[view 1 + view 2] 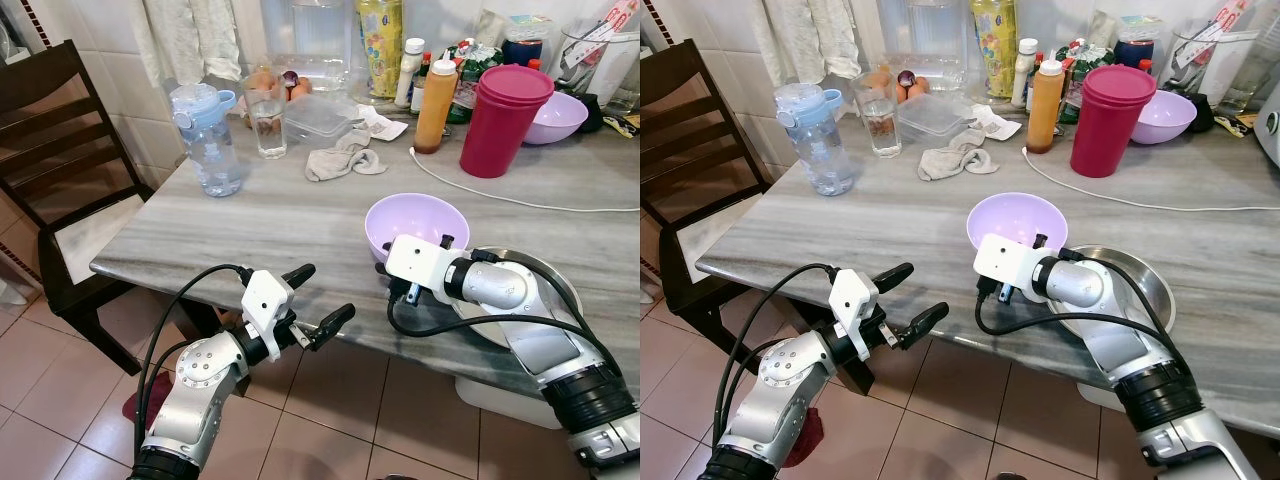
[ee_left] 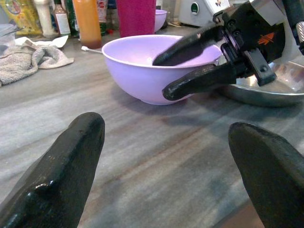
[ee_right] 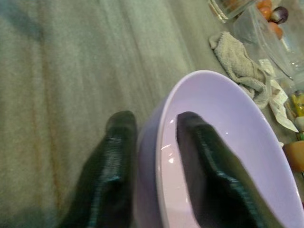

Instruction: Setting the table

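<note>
Right fingers (image 3: 118, 166): one inside, one outside the rim of the lilac bowl (image 1: 417, 222), apart around its wall, not closed on it.
Right gripper (image 2: 190, 64): at the bowl's near side.
Bowl: on the grey table (image 1: 250, 230), touching the steel dish (image 1: 1140, 285).
Left gripper (image 1: 315, 297): spread, empty, just above the table near its front edge, clear of the work.

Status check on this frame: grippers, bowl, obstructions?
Right gripper open astride the lilac bowl rim, one finger inside. Left gripper open, idle at table edge. Steel dish beside bowl.
</note>
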